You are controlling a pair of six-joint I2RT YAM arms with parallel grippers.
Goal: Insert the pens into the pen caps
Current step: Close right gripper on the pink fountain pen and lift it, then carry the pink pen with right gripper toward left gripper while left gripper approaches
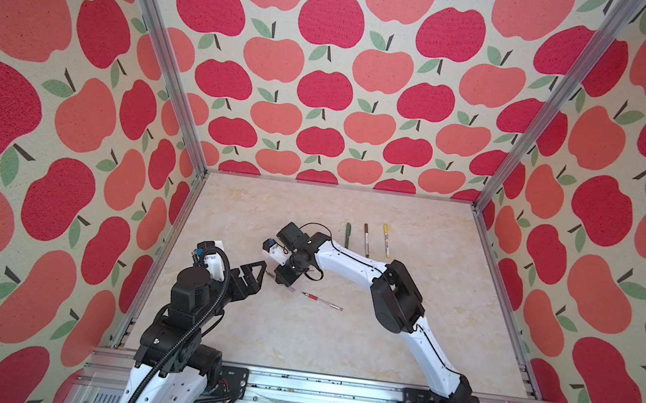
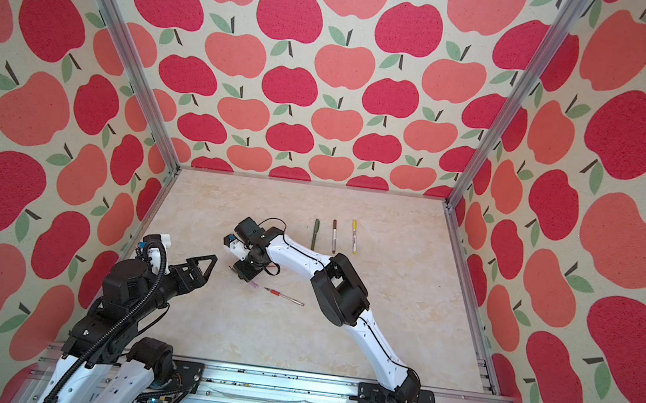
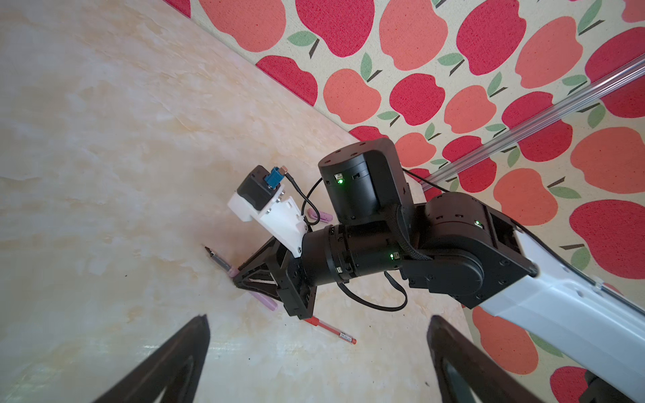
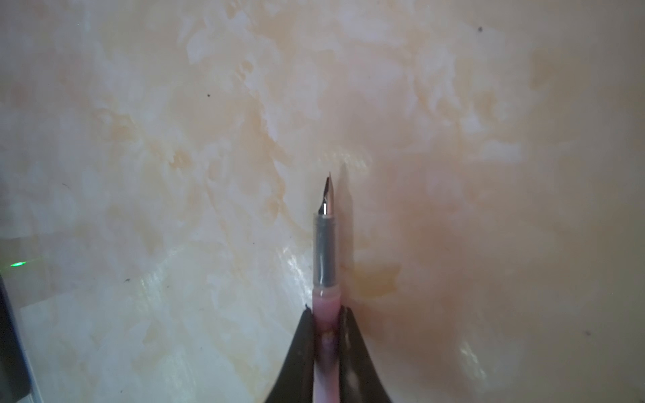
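Beside red pen point(image 1: 321, 300): holds pink pen point(image 4: 325, 254) clamped behind nib point(image 4: 328, 195) in right end effector point(image 4: 326, 310); likely light, stiff, slick; nib fragile.

Uncapped pink pen point(image 4: 326, 265) held low; red pen point(image 1: 321, 300) flat.
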